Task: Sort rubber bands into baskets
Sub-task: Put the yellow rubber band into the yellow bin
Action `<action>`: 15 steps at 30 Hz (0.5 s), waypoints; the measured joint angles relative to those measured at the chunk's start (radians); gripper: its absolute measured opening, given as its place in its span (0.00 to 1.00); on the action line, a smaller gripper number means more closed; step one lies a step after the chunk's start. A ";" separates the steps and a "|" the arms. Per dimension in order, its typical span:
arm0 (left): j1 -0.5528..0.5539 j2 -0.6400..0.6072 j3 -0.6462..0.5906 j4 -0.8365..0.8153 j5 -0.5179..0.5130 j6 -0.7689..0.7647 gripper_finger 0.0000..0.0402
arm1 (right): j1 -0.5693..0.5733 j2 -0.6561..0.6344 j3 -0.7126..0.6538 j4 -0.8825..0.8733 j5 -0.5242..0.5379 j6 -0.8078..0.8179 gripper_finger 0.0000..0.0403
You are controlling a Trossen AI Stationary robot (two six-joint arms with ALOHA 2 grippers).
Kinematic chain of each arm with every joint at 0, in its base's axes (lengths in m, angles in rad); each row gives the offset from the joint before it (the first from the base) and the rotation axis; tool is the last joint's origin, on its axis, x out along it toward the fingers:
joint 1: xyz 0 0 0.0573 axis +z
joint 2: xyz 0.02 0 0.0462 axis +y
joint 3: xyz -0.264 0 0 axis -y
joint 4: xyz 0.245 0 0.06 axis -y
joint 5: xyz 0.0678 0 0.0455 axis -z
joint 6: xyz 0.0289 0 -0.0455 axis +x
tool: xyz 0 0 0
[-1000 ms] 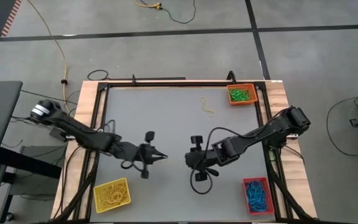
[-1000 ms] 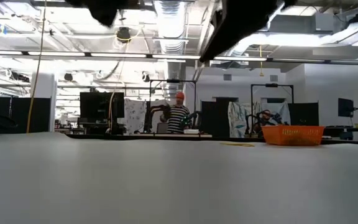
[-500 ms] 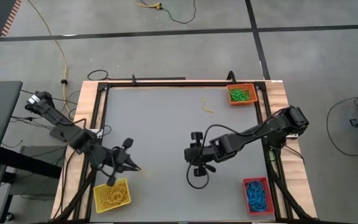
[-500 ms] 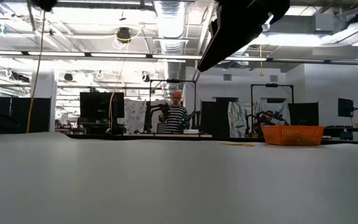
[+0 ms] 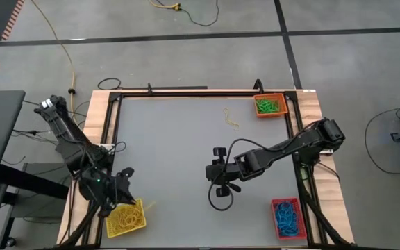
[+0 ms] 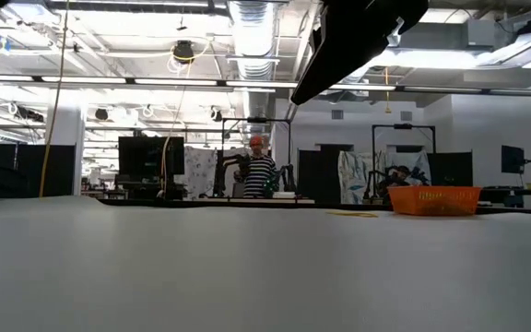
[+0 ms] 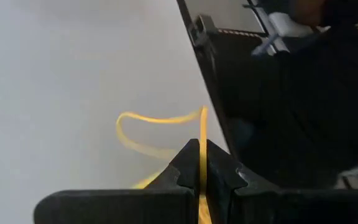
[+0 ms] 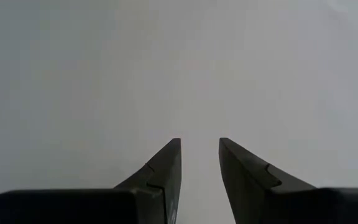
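My left gripper [image 7: 199,152] is shut on a thin yellow rubber band [image 7: 157,124]. It hovers at the near left of the table, at the far right corner of the yellow basket [image 5: 125,217], which holds yellow bands. My right gripper [image 8: 199,155] stands open over bare table near the middle [image 5: 212,182], with nothing between its fingers. The orange basket [image 5: 270,105] at the far right holds green bands. The red basket [image 5: 287,217] at the near right holds blue bands. One loose yellow band [image 5: 231,118] lies flat on the table near the orange basket. My left gripper pinches the yellow band between its two fingertips, with a strand [image 7: 201,127] running out through the closed tips. The rest of the loop curls free beyond the fingers, slack and clear of the table. The fingers slant downward.
A dark frame rail [image 7: 213,74] borders the table beside my left gripper. In the low view the right arm [image 6: 358,37] hangs overhead, and the orange basket [image 6: 434,199] stands at the far side. A person stands far off in the room behind.
My left gripper has swung from the table's middle toward the near left, rolling as it went, and now hovers by the yellow basket, still shut on the yellow band. My right arm has kept still.
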 joint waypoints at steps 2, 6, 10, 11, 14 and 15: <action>-0.036 0.000 0.000 -0.012 0.000 -0.055 0.00 | 0.000 0.000 0.000 0.000 0.000 0.001 0.34; -0.097 0.000 0.000 -0.015 -0.001 -0.150 0.00 | 0.000 0.000 0.000 0.000 0.000 0.002 0.34; -0.154 0.000 0.000 -0.029 -0.019 -0.240 0.00 | 0.000 0.000 0.000 0.000 0.000 0.009 0.34; -0.167 0.000 0.000 -0.037 -0.026 -0.263 0.00 | 0.000 0.000 0.000 0.001 0.000 0.010 0.34; -0.201 0.001 0.000 -0.070 -0.049 -0.335 0.00 | 0.000 0.000 0.000 0.006 0.000 0.010 0.34; -0.212 0.001 0.000 -0.084 -0.058 -0.359 0.00 | 0.000 0.000 0.000 0.007 0.000 0.010 0.34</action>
